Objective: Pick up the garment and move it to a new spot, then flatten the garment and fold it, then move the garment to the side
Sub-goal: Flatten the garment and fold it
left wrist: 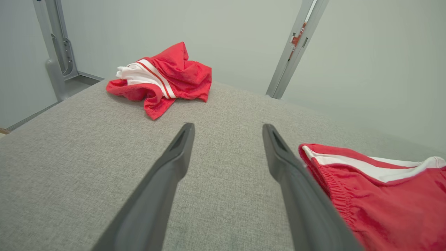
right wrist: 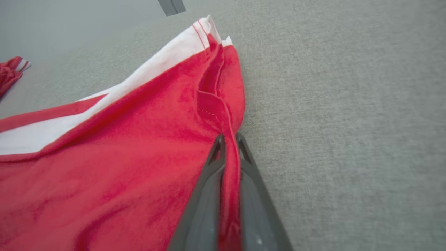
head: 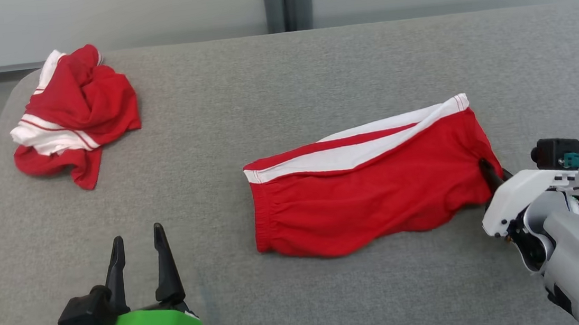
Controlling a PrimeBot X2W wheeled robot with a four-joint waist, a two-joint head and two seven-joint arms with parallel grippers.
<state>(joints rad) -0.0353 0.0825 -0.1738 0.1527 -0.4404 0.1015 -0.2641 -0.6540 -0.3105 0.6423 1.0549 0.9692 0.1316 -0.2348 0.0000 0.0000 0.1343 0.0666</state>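
A grey fabric-covered worktop (head: 263,106) fills the head view, seen from above. The garment (head: 367,197), a pair of red shorts with a broad white stripe along its far edge, lies mostly flat on the worktop, right of centre. Its gathered elastic waistband faces my left. Its right end rises slightly where I grip it.

My right end effector (head: 488,170) comes in from the lower right. Its two dark fingers are pressed together on the right edge of the garment. In the right wrist view, my right end effector (right wrist: 230,136) has a narrow ridge of red cloth pinched between its fingers. The garment (right wrist: 122,157) spreads away to that view's left, and its white stripe ends at the corner above. Bare worktop (right wrist: 348,104) lies on the other side.

My left end effector (head: 137,233) sits at the lower left with its fingers spread wide, holding nothing. It is well apart from the garment. In the left wrist view, my left end effector (left wrist: 228,125) hangs well above the worktop (left wrist: 69,157). The waistband end of the garment (left wrist: 383,195) appears beside one finger, though they do not touch.

A crumpled red and white cloth (head: 77,114) lies bunched in the far left corner of the worktop. It also appears in the left wrist view (left wrist: 163,80). Two grey posts (head: 287,1) stand behind the far edge.
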